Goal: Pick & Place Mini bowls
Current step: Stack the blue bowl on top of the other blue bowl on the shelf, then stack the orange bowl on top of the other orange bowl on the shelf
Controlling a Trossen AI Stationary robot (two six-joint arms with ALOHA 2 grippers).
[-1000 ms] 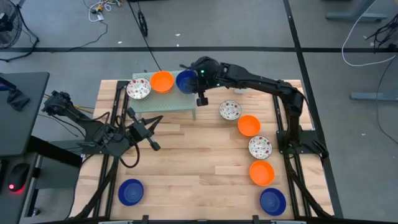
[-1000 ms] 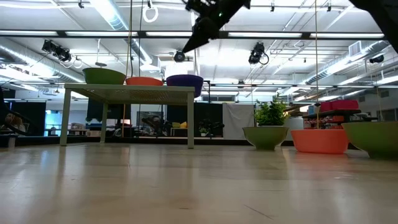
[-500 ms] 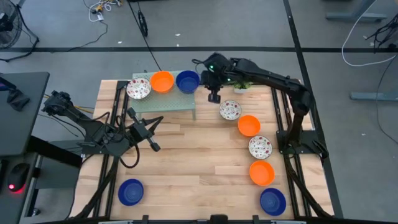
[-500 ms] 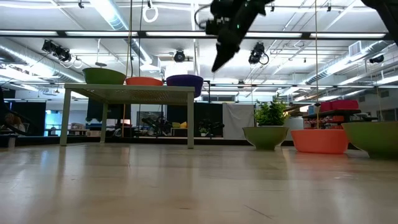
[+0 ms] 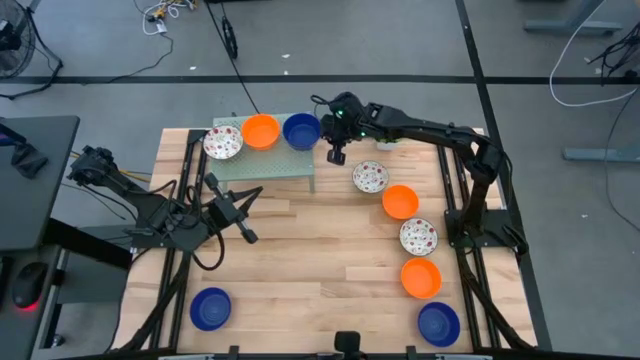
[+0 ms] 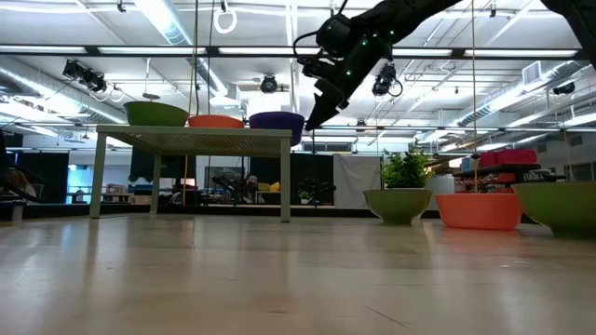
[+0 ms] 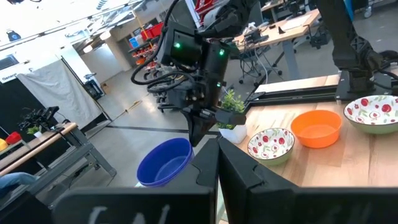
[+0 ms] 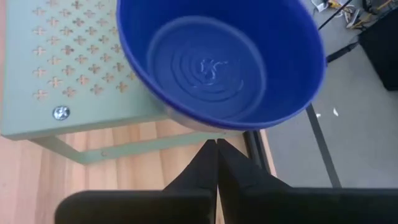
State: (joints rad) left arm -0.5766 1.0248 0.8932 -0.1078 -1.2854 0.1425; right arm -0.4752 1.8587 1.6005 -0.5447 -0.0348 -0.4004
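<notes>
The pale green perforated stand at the far side of the wooden surface serves as the landmark. On its top sit three mini bowls in a row: a white red-speckled bowl at the end nearer the left arm, an orange bowl in the middle, and a blue bowl at the end nearer the right arm, right by the stand's edge.

The right end effector hangs in the air just beside that blue bowl, off the stand's right-hand end, its two fingers pressed together and holding nothing. In the right wrist view the blue bowl fills the picture above the closed fingertips, with the stand's cross-patterned top beside it.

Away from the stand, along the right arm's side of the surface, five more bowls run in a curving line toward the near edge: speckled, orange, speckled, orange and blue. Another blue bowl sits alone by the near edge on the left arm's side, well apart from the stand.

The left end effector waits high over the surface, near the stand's front, fingers together and empty.
</notes>
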